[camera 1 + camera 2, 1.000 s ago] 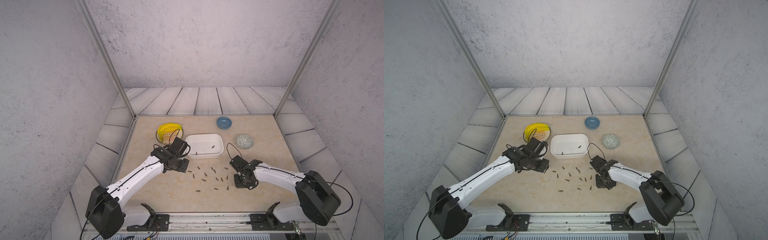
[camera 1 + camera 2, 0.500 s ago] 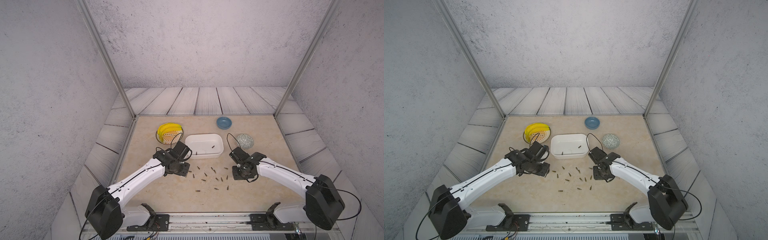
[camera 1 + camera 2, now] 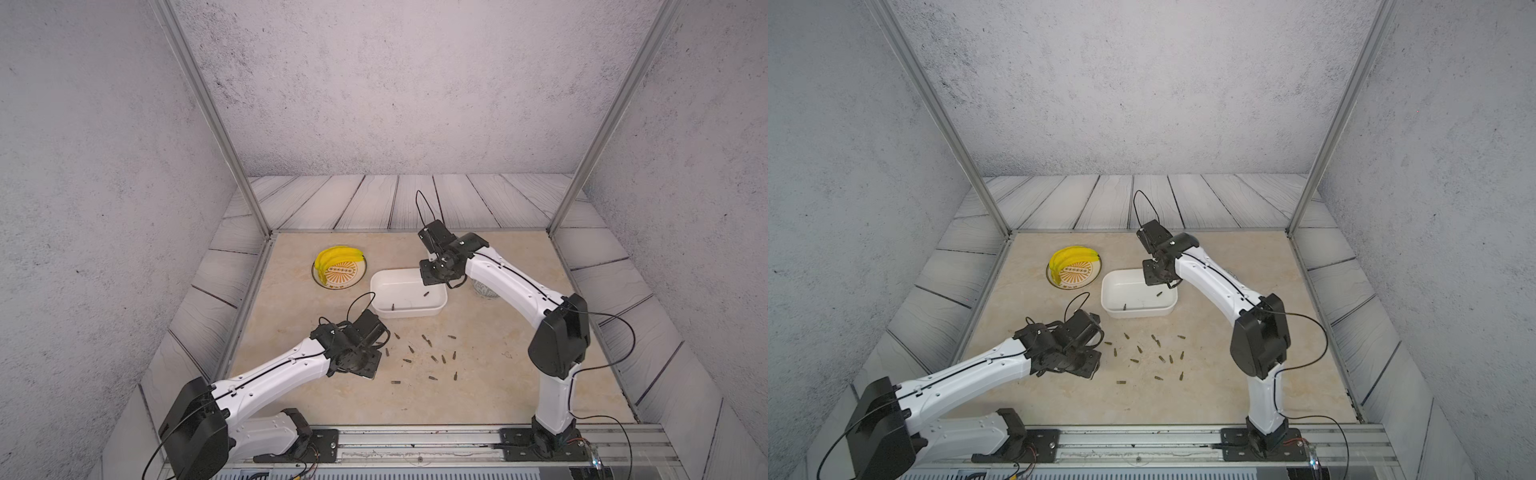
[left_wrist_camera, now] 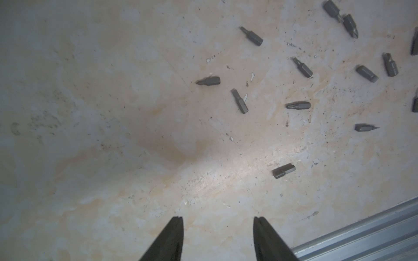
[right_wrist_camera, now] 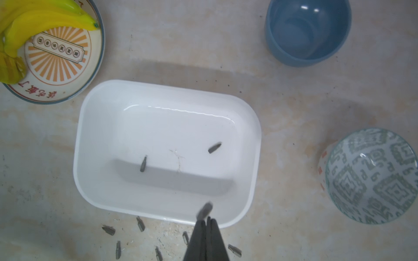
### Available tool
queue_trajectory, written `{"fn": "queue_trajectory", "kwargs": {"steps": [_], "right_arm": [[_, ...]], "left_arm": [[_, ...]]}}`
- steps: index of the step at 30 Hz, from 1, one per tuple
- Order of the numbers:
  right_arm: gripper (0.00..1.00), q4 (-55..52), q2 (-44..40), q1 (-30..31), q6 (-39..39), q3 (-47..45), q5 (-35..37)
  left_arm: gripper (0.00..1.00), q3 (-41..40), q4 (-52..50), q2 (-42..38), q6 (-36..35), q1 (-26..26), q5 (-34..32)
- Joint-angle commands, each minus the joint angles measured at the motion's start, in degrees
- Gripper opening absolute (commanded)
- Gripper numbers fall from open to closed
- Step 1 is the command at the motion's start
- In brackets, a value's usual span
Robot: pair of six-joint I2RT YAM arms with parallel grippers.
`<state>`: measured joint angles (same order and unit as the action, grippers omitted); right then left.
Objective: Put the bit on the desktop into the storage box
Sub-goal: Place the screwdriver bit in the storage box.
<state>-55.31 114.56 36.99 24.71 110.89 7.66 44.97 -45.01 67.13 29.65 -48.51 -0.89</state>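
Observation:
Several dark screwdriver bits (image 3: 432, 357) (image 3: 1160, 357) (image 4: 209, 80) lie scattered on the beige desktop (image 3: 478, 399) in front of the white storage box (image 3: 399, 291) (image 3: 1133, 291) (image 5: 95, 135). Two bits (image 5: 143, 163) (image 5: 214, 147) lie inside the box. My right gripper (image 3: 434, 276) (image 3: 1156, 276) (image 5: 206, 220) hangs over the box's far right part, shut on a bit (image 5: 204, 210) that sticks out past its tips. My left gripper (image 3: 361, 368) (image 3: 1086, 368) (image 4: 218, 220) stands open and empty, low over bare desktop left of the scattered bits.
A plate with yellow bananas (image 3: 340, 270) (image 5: 52, 45) stands left of the box. A blue bowl (image 5: 307, 31) and a grey-green patterned bowl (image 5: 371, 176) (image 3: 484, 291) stand to its right, largely behind my right arm in both top views. A metal rail (image 3: 415, 440) (image 4: 362, 230) borders the front.
My right arm rose from the scattered bits and swung back over the storage box, staying shut. My left arm drew away from the box toward the front, still open.

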Motion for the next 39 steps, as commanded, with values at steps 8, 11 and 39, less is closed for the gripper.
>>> {"fn": "queue_trajectory", "kwargs": {"steps": [8,11,39], "right_arm": [[0.0,-1.6,9.5,-0.6,-1.1,1.9,-3.7],[0.0,-1.4,8.7,-0.5,-1.0,1.2,-3.1],[0.57,-1.3,-17.9,-6.5,-1.6,-20.4,2.1]], "left_arm": [[0.55,0.7,-0.4,3.7,0.1,-5.4,-4.5],[0.55,0.8,1.3,5.7,-0.4,-7.2,-4.7],[0.46,7.8,8.3,25.8,-8.1,-15.4,-1.1]]}}
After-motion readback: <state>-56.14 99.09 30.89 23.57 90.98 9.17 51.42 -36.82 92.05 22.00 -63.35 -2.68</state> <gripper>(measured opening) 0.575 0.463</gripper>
